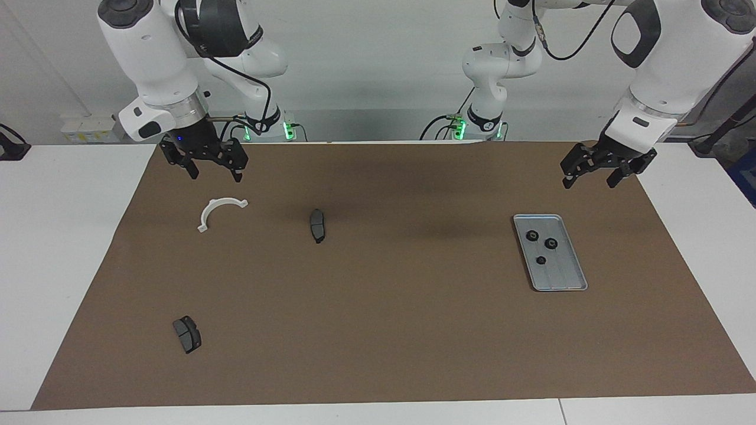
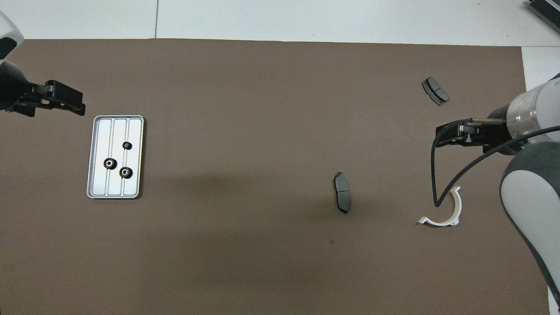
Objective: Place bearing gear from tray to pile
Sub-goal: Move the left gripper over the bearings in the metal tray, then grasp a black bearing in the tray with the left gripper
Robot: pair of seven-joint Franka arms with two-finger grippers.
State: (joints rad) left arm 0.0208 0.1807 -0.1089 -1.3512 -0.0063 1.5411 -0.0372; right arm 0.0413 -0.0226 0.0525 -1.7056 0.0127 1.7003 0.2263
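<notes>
The left pincer, open and empty, hangs high above the tray holding three bearing gears, far closer than the open right pincer.

White table, its top built of abutting panels with visible seams; a brown mat covers most of it, leaving white margins on all sides but the robots'. Plain pale wall along the robots' end. White socket strip at the wall's foot. Even, diffuse lighting; soft shadows on the mat.
</notes>
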